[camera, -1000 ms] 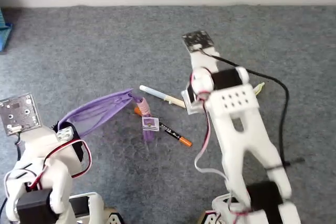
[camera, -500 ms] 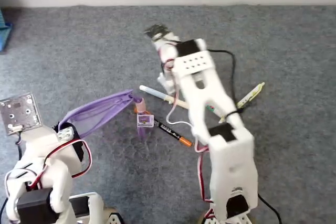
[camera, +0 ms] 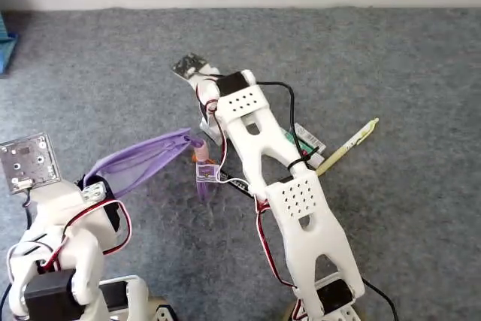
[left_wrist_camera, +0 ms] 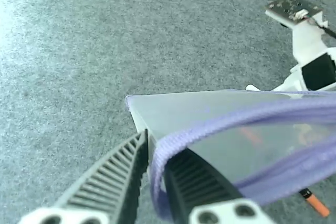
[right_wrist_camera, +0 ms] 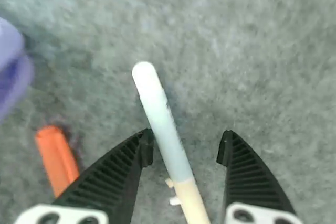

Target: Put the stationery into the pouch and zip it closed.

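Nearest the bases, the left gripper [left_wrist_camera: 154, 145] is clenched on the edge of the purple pouch [camera: 143, 159], with the zip band pinched between its ribbed fingers. From there the pouch stretches out over the grey carpet [camera: 90, 73] toward the middle of the table, its clear side facing the left wrist camera. I cannot tell whether its mouth is open.

Just past the pouch's far tip lies a small purple tag [camera: 207, 174] with a white label. Beside it is the orange end of a black marker [camera: 201, 158], whose body runs under the right arm.

A little farther out, the right gripper [right_wrist_camera: 187, 141] hangs low over the carpet with its jaws released and spread. They straddle a pale blue pen [right_wrist_camera: 157, 114] that lies flat on the carpet. The pen sits close against one finger and apart from the other, and nothing is grasped. The marker's orange end lies just outside the fingers, near the pouch's tip.

Off to the right arm's outer side, well apart from the pouch, lie a green and white packet [camera: 310, 139] and a yellow-green pen [camera: 349, 144].
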Robot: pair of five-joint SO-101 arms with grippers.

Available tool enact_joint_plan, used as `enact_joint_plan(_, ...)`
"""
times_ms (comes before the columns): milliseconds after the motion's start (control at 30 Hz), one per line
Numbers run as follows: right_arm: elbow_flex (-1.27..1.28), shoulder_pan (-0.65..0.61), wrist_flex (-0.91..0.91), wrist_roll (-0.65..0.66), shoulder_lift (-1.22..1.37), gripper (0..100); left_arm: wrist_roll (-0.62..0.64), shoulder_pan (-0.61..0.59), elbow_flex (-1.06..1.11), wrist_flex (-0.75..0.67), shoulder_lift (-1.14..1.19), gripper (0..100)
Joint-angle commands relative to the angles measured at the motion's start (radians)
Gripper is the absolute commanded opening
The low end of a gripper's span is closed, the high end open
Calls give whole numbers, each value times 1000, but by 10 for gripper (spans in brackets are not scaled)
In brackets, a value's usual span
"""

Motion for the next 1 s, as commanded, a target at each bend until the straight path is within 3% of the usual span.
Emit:
enact_joint_plan(0,-49,15,79,8,13,180,20,2,1,-9,11,12)
enact_joint_plan(133,-51,45,102,8,22,2,20,2,1,-9,11,12)
enact_joint_plan(367,-279,90,286,5,22,8,20,5,1,-9,11,12)
enact_joint_plan(533,-402,111,292,2,-58,7,20,8,-12,-8,14,12)
enact_joint_plan(733,-249,113,294,-12,-315,7,20,8,-68,-9,20,12)
enact_joint_plan(967,172,97,292,-137,-746,7,15,8,-59,-3,20,12)
